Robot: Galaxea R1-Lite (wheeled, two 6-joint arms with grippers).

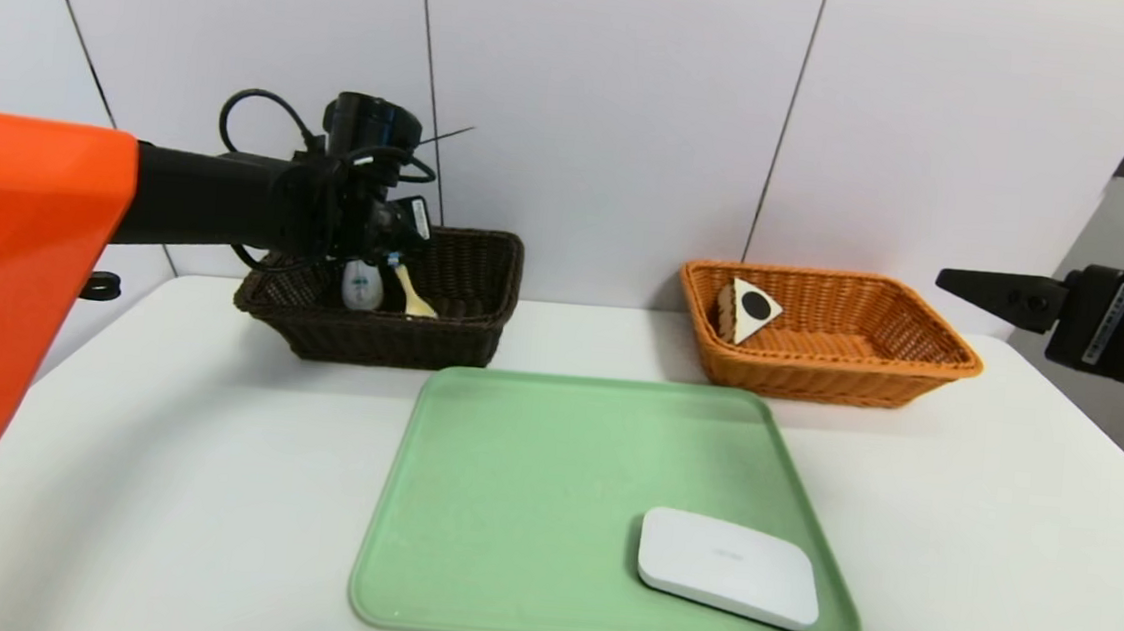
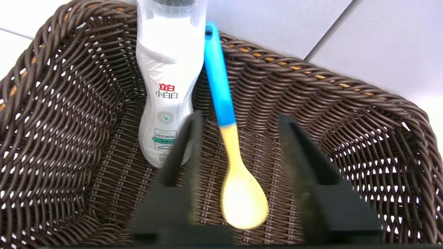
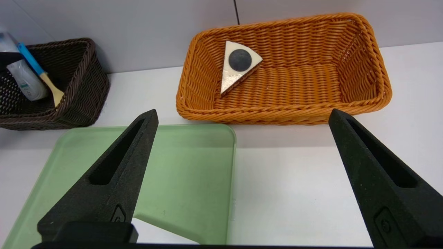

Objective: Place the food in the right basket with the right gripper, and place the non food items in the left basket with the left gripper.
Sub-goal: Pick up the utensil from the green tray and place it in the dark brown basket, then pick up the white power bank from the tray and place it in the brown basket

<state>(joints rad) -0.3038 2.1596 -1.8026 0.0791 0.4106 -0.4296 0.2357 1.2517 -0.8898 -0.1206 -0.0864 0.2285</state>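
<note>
Left gripper: released, above spoon in dark basket, upper left of head view; withdrawal could snag spoon or bottle.
Right gripper: open, empty, parked at right edge.
White box: one, on tray, lower right; flatness could defeat grasp.
Cake: one, orange basket.
Count: baskets two, spoon one, bottle one.

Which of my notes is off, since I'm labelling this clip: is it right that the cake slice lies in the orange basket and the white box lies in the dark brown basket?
Not quite: the white box lies on the green tray, as the head view shows. The rest stands.
</note>
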